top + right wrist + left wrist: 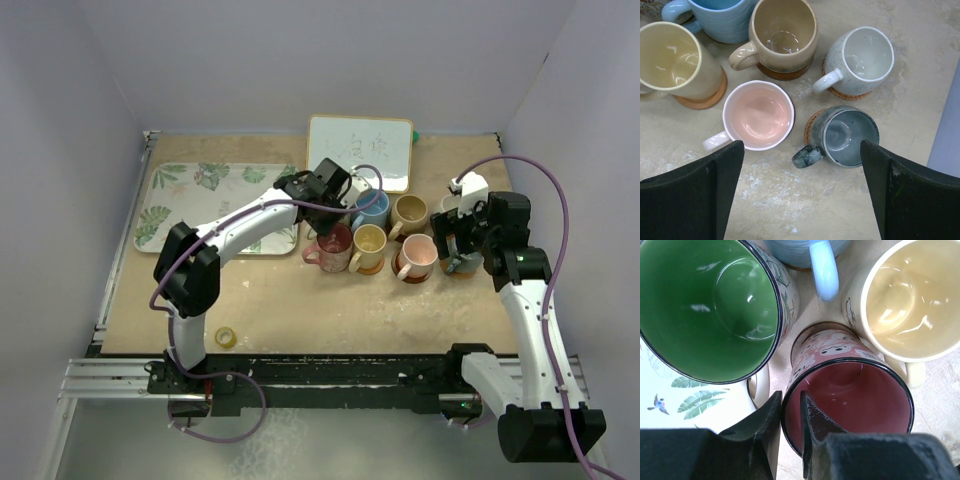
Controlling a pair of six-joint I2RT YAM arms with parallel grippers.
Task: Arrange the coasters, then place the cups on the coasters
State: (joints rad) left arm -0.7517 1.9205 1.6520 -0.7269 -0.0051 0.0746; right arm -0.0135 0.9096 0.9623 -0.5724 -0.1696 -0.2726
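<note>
Top view: cups [368,247] are sitting bunched mid-table right of the tray [215,190], red cup [335,245] at the cluster's front left. Left wrist: left gripper [790,402] is straddling the red cup's rim, fingers nearly together, cannot tell if pinching or loose; green-lined cup [710,310] is standing just right of the tray, coaster not showing. Right wrist: right gripper [801,147] is hanging spread wide, empty; yellow cup [670,55], tan cup [785,30], white cup [865,55], grey cup [847,135], pink cup [757,115] are resting on coasters [702,102]. Probably nearing done.
</note>
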